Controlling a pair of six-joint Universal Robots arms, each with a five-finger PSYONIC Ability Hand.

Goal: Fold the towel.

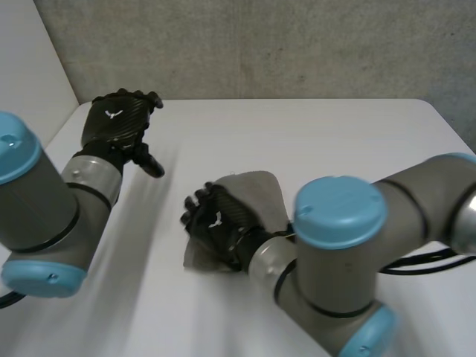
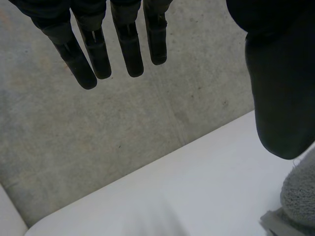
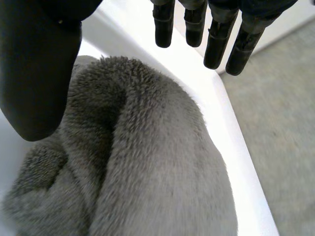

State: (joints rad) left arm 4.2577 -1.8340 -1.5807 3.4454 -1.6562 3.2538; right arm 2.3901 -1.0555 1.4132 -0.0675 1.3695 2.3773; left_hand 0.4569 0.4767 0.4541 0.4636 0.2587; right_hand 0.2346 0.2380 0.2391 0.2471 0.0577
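Observation:
The grey towel (image 1: 258, 192) lies bunched in a small heap near the middle of the white table (image 1: 312, 134). My right hand (image 1: 217, 224) hovers over its near-left part, palm down. In the right wrist view the fingers (image 3: 215, 42) are straight and the thumb (image 3: 34, 73) stands apart, open, with the fluffy towel (image 3: 157, 162) humped under the palm. My left hand (image 1: 117, 120) is raised at the table's far left, clear of the cloth. Its fingers (image 2: 129, 51) are straight and open with nothing in them. A bit of towel (image 2: 301, 191) shows beyond its thumb.
A grey wall (image 1: 260, 44) stands behind the table's far edge, and a pale panel (image 1: 30, 67) closes the left side. The right arm's big elbow (image 1: 338, 216) sits just right of the towel. Bare tabletop (image 2: 197, 187) lies between the left hand and the cloth.

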